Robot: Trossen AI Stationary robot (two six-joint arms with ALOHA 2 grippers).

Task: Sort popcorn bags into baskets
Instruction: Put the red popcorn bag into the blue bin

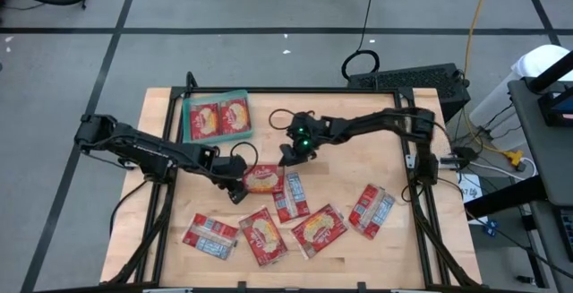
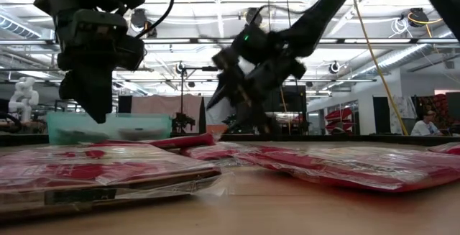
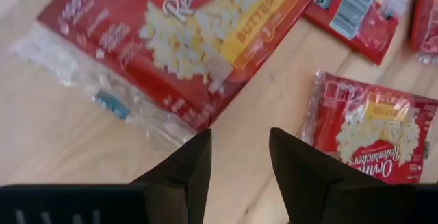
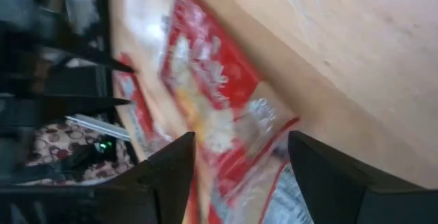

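Six popcorn bags lie loose on the wooden table, two more in the teal basket at its far left corner. The left gripper hovers beside the uppermost loose bag, fingers parted, holding nothing. The right gripper hangs above, released.

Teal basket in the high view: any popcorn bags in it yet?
Yes, the high view shows two red popcorn bags lying side by side inside the teal basket at the table's far left corner.
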